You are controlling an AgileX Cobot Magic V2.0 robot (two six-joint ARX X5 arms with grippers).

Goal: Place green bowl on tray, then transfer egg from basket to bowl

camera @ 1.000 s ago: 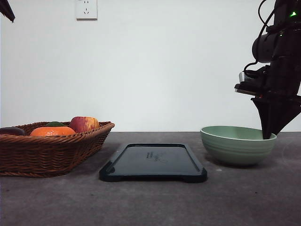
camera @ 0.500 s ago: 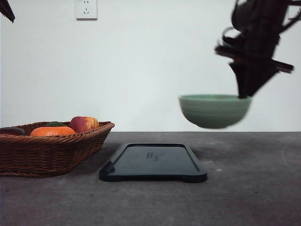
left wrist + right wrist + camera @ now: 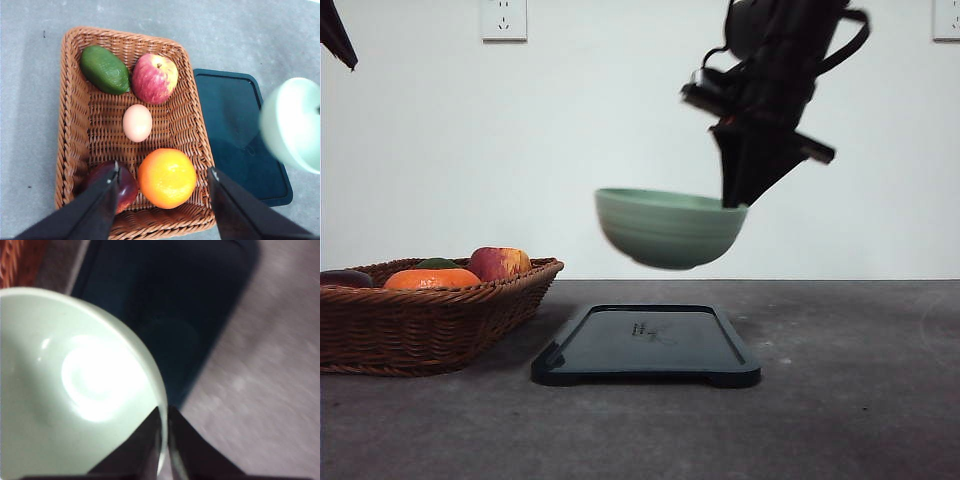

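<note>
My right fingers [image 3: 733,203] are pinching the rim of the green bowl [image 3: 665,228], one inside the wall and one outside, and the bowl hangs in the air at the centre of the front frame, above the dark tray [image 3: 645,345] and clear of it. It looks like glazed ceramic, so I judge it heavy for a one-sided rim hold, stiff, slick and quick to chip; held at one edge it will want to tip away from me, so it should go down level and gently onto the flat middle of the tray.

My left fingers [image 3: 162,187] are spread wide and holding nothing (they hover over the wicker basket [image 3: 70,125] at the left of the wrist frame). The egg [image 3: 137,122] lies in the middle of the basket, between the red apple [image 3: 154,77] and the orange [image 3: 167,177], with an avocado [image 3: 105,70] at upper left. I judge it light, smooth and brittle, best taken across its narrow sides with a soft squeeze
</note>
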